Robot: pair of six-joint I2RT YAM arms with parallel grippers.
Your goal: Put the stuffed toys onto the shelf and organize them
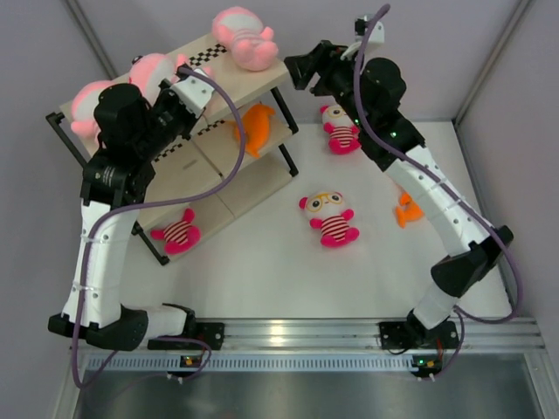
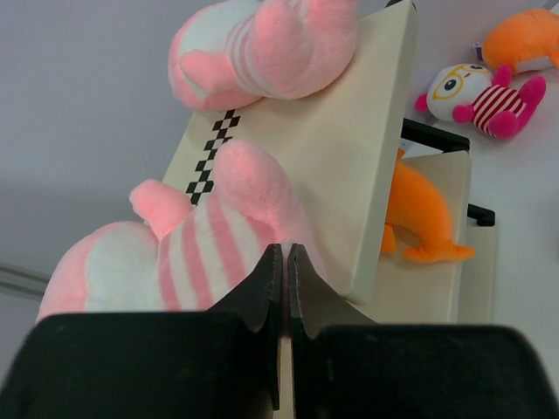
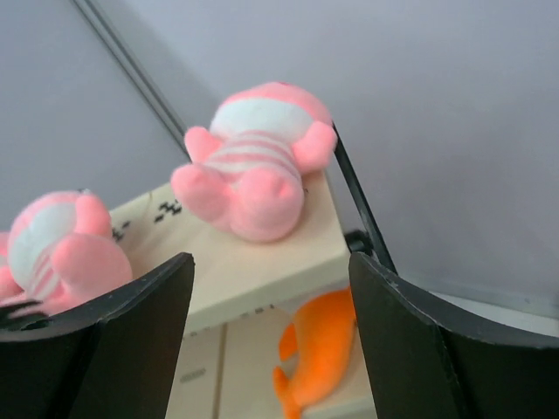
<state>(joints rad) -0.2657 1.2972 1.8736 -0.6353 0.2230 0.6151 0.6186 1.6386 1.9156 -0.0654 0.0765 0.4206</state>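
Three-tier shelf (image 1: 253, 179), partly filled
Three pink toys (image 1: 244, 37) on top, orange fish (image 1: 256, 127) mid-tier, striped doll (image 1: 177, 233) lowest; two dolls (image 1: 329, 218) and a second fish (image 1: 407, 209) lie right on the counter (image 1: 262, 262).

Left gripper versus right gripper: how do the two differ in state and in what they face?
The left gripper has its fingers shut together with nothing seen between them; the right gripper stands wide open. The left gripper's tips are right beside a pale pink striped plush toy; the right gripper is apart from the second pink striped plush toy that it faces. Both are empty, up at the shelf's beige top board.
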